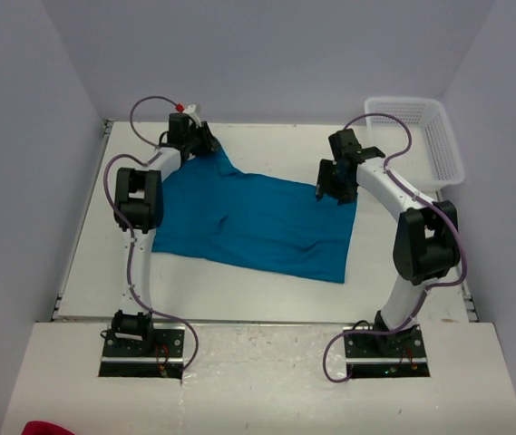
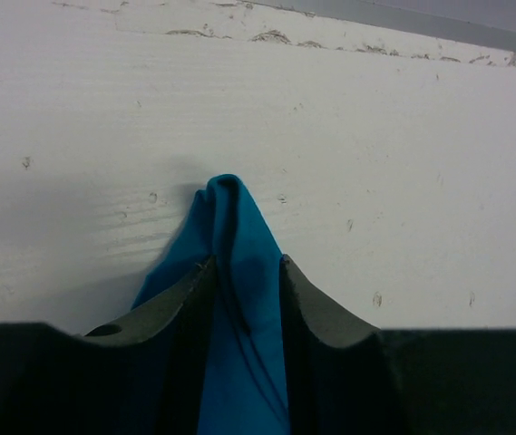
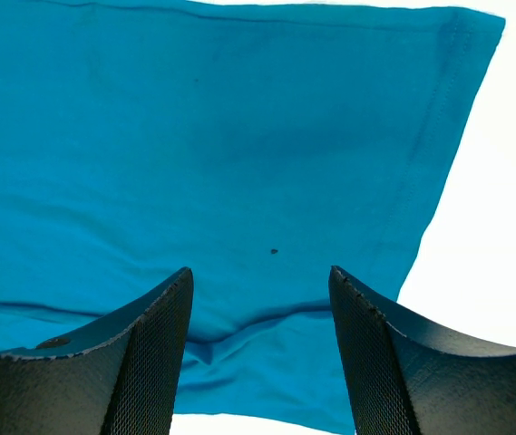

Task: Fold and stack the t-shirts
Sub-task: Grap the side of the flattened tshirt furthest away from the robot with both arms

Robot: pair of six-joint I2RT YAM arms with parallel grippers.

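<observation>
Dark, cross-hatched fingers (image 3: pixel 149 362) of the right gripper (image 3: pixel 259 276) stand wide apart over the plain teal-blue cloth t-shirt (image 1: pixel 258 222), holding nothing. A stitched hem runs beside them and a turned-over edge lies between them. The left gripper (image 2: pixel 247 263) is closing on a narrow, bunched corner of the shirt, whose tip pokes out beyond the pads. The shirt lies spread on the white, scuffed table (image 1: pixel 239 290) between the arms, its far-left corner drawn out to a point.

That pinch may be thin — a sideways pull could slide the soft knit out of it. If the right fingers close where they are, they may catch only one layer or none, and the fold would go skew — with the wrinkles in the middle pressed in. A white plastic lattice basket (image 1: pixel 439 145) sits at the far right, clear of the cloth.
</observation>
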